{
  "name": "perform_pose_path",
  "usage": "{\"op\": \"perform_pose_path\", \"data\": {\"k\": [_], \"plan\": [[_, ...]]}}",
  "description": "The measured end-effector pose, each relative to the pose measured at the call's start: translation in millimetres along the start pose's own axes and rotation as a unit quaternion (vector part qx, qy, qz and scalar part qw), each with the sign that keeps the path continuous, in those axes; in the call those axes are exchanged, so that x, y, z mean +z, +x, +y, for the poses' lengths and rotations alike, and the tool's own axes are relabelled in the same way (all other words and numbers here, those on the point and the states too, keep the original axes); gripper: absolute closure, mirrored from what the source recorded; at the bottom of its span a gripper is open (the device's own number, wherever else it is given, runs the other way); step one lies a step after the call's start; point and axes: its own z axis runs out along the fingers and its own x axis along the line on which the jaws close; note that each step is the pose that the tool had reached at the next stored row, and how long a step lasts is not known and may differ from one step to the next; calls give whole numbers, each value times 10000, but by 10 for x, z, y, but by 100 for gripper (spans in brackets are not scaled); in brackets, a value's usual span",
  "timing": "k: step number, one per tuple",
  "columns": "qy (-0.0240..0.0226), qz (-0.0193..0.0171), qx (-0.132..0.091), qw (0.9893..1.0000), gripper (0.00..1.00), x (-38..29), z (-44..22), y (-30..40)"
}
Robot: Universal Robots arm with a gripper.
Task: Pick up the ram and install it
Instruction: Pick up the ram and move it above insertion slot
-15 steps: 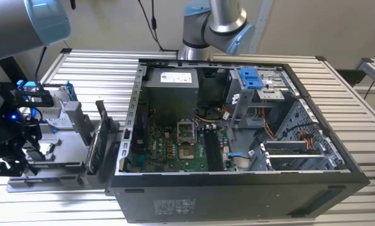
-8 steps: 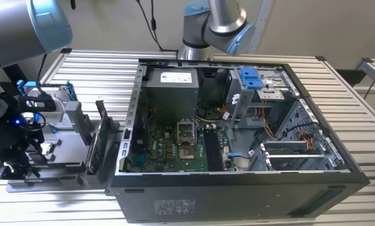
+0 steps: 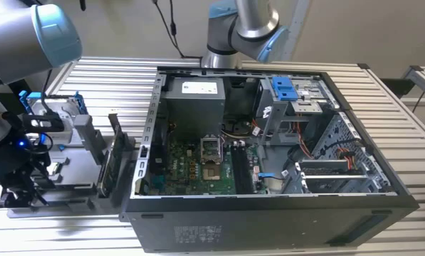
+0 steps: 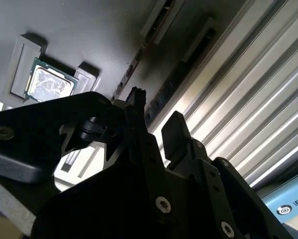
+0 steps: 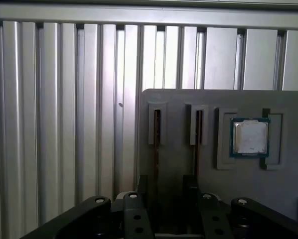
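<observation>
Two slim dark ram sticks stand on edge in slots of a grey holder. One ram runs down into the gap between my fingers. The other ram passes behind one fingertip. My gripper is open above them and holds nothing. In the second wrist view the gripper hangs over the same stick, fingers apart. In the exterior view the gripper sits low over the holder at that view's left, beside the open computer case.
A processor chip lies in a pocket of the holder next to the sticks. A hard drive with blue rails and an upright dark card stand on the holder. The motherboard's long dark memory slots lie inside the case. Ribbed metal tabletop surrounds everything.
</observation>
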Motion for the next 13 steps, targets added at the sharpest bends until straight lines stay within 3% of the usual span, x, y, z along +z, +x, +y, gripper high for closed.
{"op": "perform_pose_path", "data": {"k": [13], "plan": [[6, -2, -152, 9999, 58, 150, 20, 41]]}}
